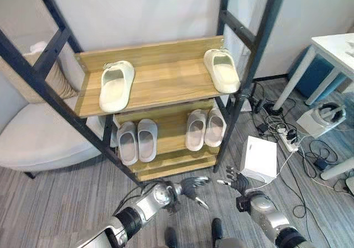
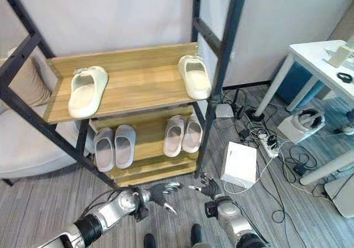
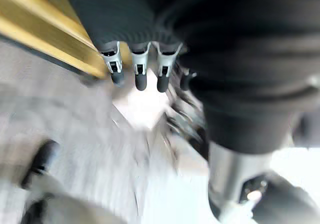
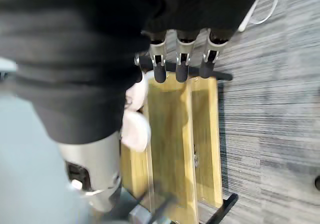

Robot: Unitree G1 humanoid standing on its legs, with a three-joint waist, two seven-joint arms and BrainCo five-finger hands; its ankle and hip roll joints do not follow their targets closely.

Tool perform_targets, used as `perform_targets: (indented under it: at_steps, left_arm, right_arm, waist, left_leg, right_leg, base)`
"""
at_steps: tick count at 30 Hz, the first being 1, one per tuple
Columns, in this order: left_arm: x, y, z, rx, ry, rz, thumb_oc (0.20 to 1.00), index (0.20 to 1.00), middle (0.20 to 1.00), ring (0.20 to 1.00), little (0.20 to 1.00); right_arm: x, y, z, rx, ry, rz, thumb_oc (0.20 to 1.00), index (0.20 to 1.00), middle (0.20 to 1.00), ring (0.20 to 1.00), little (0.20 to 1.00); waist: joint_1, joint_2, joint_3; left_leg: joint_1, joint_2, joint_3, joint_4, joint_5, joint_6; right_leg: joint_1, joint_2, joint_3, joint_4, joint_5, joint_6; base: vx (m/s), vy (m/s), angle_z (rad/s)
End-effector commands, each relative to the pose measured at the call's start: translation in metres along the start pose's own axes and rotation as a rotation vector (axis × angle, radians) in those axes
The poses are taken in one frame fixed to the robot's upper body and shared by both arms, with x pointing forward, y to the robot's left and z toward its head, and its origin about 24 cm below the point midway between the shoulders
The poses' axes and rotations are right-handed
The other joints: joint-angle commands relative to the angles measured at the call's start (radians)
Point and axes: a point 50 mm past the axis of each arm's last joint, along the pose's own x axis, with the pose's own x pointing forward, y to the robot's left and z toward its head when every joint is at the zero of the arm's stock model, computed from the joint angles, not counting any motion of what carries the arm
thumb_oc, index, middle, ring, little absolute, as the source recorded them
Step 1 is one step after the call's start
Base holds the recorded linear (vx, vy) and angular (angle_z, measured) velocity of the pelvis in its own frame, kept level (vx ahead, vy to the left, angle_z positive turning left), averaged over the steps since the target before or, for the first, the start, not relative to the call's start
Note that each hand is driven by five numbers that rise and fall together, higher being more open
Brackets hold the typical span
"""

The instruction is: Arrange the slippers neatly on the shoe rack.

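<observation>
Your slippers are already on the shoe rack (image 1: 166, 79): on the top wooden shelf, upper middle of the frame, one cream slipper (image 1: 116, 85) lies at the left end and the other cream slipper (image 1: 222, 69) at the right end, well apart from each other; on the shelf below, a grey pair (image 1: 136, 140) sits side by side at the left and a pale pinkish pair (image 1: 205, 129) sits touching at the right. They look like moulded foam slides, with thick rounded soles, a broad closed band over the toes and a matte, slightly grippy skin, so expect them to be light, springy and in no way fragile, though easy to knock askew on the smooth wood planks. Take one by the toe band or pinch across the sole's sides near the heel. The rack's frame is dark metal, slanted at the sides. Both your hands hang low at the bottom of the frame, in front of the lowest shelf: the left robot hand (image 1: 192, 186) has its fingers loosely extended and holds nothing, and the right robot hand (image 1: 237, 179) is likewise relaxed and empty, near a white box (image 1: 259, 158) on the grey carpet (image 1: 66, 198)
</observation>
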Motion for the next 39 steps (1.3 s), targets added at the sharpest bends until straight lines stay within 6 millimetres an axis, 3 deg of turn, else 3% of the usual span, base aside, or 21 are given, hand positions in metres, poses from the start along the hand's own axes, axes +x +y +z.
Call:
perform_targets:
  at_steps: [1,5,6,7,8,9,10,12,16,17,18,19,20,21,27,34,39]
  left_arm:
    - [0.004,0.023,0.067,-0.089,-0.316,-0.035,1.000,1.000,1.000,1.000,1.000]
    - [-0.018,0.060,0.118,-0.139,-0.556,0.110,1.000,1.000,1.000,1.000,1.000]
    - [-0.035,0.084,0.136,-0.147,-0.665,0.230,1.000,1.000,1.000,1.000,1.000]
    - [-0.045,0.096,0.142,-0.143,-0.710,0.305,1.000,1.000,1.000,1.000,1.000]
    - [-0.045,0.096,0.142,-0.143,-0.710,0.305,1.000,1.000,1.000,1.000,1.000]
    - [-0.067,0.122,0.158,-0.092,-0.788,0.481,1.000,1.000,1.000,1.000,1.000]
    - [-0.067,0.122,0.158,-0.092,-0.788,0.482,1.000,1.000,1.000,1.000,1.000]
    - [-0.101,0.159,0.187,0.135,-0.816,0.806,1.000,1.000,1.000,1.000,1.000]
    - [-0.128,0.198,0.195,0.353,-0.692,1.160,1.000,1.000,1.000,1.000,1.000]
    - [-0.141,0.222,0.190,0.529,-0.502,1.325,1.000,1.000,1.000,1.000,1.000]
    - [-0.141,0.222,0.191,0.530,-0.502,1.325,1.000,1.000,1.000,1.000,1.000]
    - [-0.162,0.244,0.185,0.675,-0.323,1.494,1.000,1.000,1.000,1.000,1.000]
    - [-0.162,0.244,0.185,0.675,-0.323,1.493,1.000,1.000,1.000,1.000,1.000]
    - [-0.180,0.256,0.180,0.754,-0.206,1.585,1.000,1.000,1.000,1.000,1.000]
    - [-0.219,0.276,0.159,0.776,0.011,1.720,1.000,1.000,1.000,1.000,1.000]
    - [-0.241,0.276,0.155,0.777,0.006,1.774,1.000,1.000,1.000,1.000,1.000]
    - [-0.259,0.267,0.153,0.784,-0.071,1.821,1.000,1.000,1.000,1.000,1.000]
  right_arm:
    - [0.014,0.015,0.041,-0.012,-0.119,0.057,1.000,1.000,1.000,1.000,1.000]
    - [0.006,0.014,0.026,0.012,-0.095,0.044,1.000,1.000,1.000,1.000,1.000]
    - [0.003,0.015,0.018,0.021,-0.079,0.040,1.000,1.000,1.000,1.000,1.000]
    - [0.002,0.016,0.015,0.023,-0.074,0.041,1.000,1.000,1.000,1.000,1.000]
    - [0.002,0.016,0.015,0.023,-0.074,0.041,1.000,1.000,1.000,1.000,1.000]
    - [-0.001,0.018,0.010,0.025,-0.063,0.045,1.000,1.000,1.000,1.000,1.000]
    - [-0.001,0.018,0.010,0.025,-0.063,0.045,1.000,1.000,1.000,1.000,1.000]
    - [-0.003,0.018,0.005,0.010,-0.051,0.052,1.000,1.000,1.000,1.000,1.000]
    - [-0.004,0.019,0.001,-0.008,-0.039,0.077,1.000,1.000,1.000,1.000,1.000]
    - [-0.003,0.017,-0.003,-0.018,-0.022,0.083,1.000,1.000,1.000,1.000,1.000]
    - [-0.003,0.017,-0.003,-0.017,-0.022,0.083,1.000,1.000,1.000,1.000,1.000]
    - [-0.003,0.017,-0.004,-0.009,-0.023,0.095,1.000,1.000,1.000,1.000,1.000]
    - [-0.003,0.017,-0.004,-0.009,-0.023,0.095,1.000,1.000,1.000,1.000,1.000]
    - [-0.004,0.013,-0.006,-0.001,-0.021,0.092,1.000,1.000,1.000,1.000,1.000]
    - [-0.009,0.006,-0.014,0.005,-0.002,0.084,1.000,1.000,1.000,1.000,1.000]
    - [-0.011,0.009,-0.023,0.037,0.019,0.083,1.000,1.000,1.000,1.000,1.000]
    - [-0.011,0.014,-0.027,0.051,0.035,0.089,1.000,1.000,1.000,1.000,1.000]
  waist:
    - [0.018,-0.012,0.044]
    - [0.003,-0.008,0.023]
    - [0.000,-0.008,0.013]
    - [0.000,-0.008,0.010]
    - [-0.001,-0.008,0.010]
    - [-0.002,-0.007,0.004]
    - [-0.003,-0.007,0.005]
    - [-0.008,-0.002,0.000]
    - [-0.019,0.005,0.001]
    - [-0.025,0.009,0.005]
    - [-0.025,0.008,0.003]
    - [-0.034,0.011,0.007]
    - [-0.034,0.011,0.007]
    - [-0.040,0.010,0.012]
    - [-0.058,0.002,0.022]
    - [-0.047,-0.003,0.026]
    - [-0.013,-0.003,0.026]
  left_leg:
    - [0.058,0.015,-0.066,0.001,-0.044,-0.029]
    - [0.071,0.013,-0.058,0.001,-0.046,-0.031]
    - [0.078,0.012,-0.057,0.001,-0.046,-0.032]
    - [0.081,0.011,-0.058,0.001,-0.047,-0.033]
    - [0.082,0.011,-0.058,0.001,-0.047,-0.033]
    - [0.086,0.010,-0.060,0.001,-0.048,-0.035]
    - [0.087,0.010,-0.061,0.001,-0.048,-0.035]
    - [0.087,0.009,-0.061,0.001,-0.048,-0.040]
    - [0.092,0.009,-0.058,0.001,-0.050,-0.043]
    - [0.096,0.009,-0.055,0.001,-0.052,-0.045]
    - [0.093,0.008,-0.055,0.001,-0.051,-0.045]
    - [0.093,0.010,-0.048,0.001,-0.051,-0.048]
    - [0.093,0.010,-0.048,0.001,-0.051,-0.048]
    - [0.091,0.011,-0.039,0.001,-0.051,-0.049]
    - [0.087,0.014,-0.017,0.001,-0.053,-0.052]
    - [0.080,0.015,-0.015,0.001,-0.051,-0.054]
    - [0.078,0.016,-0.037,0.001,-0.049,-0.056]
  right_leg:
    - [0.009,-0.032,0.011,0.042,-0.035,0.067]
    - [0.028,-0.034,0.018,0.025,-0.033,0.069]
    - [0.039,-0.035,0.019,0.023,-0.034,0.069]
    - [0.044,-0.035,0.018,0.022,-0.036,0.068]
    - [0.045,-0.035,0.018,0.022,-0.036,0.068]
    - [0.051,-0.035,0.016,0.021,-0.038,0.068]
    - [0.052,-0.035,0.016,0.021,-0.038,0.068]
    - [0.059,-0.035,0.010,0.016,-0.039,0.068]
    - [0.065,-0.032,0.009,0.012,-0.040,0.071]
    - [0.070,-0.032,0.008,0.011,-0.041,0.073]
    - [0.067,-0.032,0.008,0.011,-0.040,0.073]
    - [0.063,-0.030,0.013,0.011,-0.038,0.075]
    - [0.063,-0.030,0.013,0.011,-0.038,0.075]
    - [0.057,-0.030,0.019,0.013,-0.036,0.077]
    - [0.038,-0.029,0.033,0.017,-0.030,0.081]
    - [0.030,-0.029,0.030,0.015,-0.026,0.085]
    - [0.049,-0.030,0.006,0.008,-0.035,0.082]
  base:
    - [0.08,-0.024,-0.31]
    - [0.05,-0.024,-0.07]
    - [0.08,-0.035,-0.01]
    - [0.06,-0.028,-0.01]
    - [0.05,-0.035,0.00]
    - [0.00,0.000,0.00]
    - [0.05,-0.040,0.05]
    - [0.03,-0.031,0.06]
    - [0.02,-0.016,0.01]
    - [0.01,-0.011,-0.05]
    - [0.00,0.000,0.00]
    - [-0.01,-0.018,-0.03]
    - [-0.02,-0.022,-0.05]
    - [-0.02,-0.006,-0.05]
    - [-0.01,-0.003,-0.06]
    - [0.00,-0.003,-0.07]
    - [0.00,-0.007,0.02]
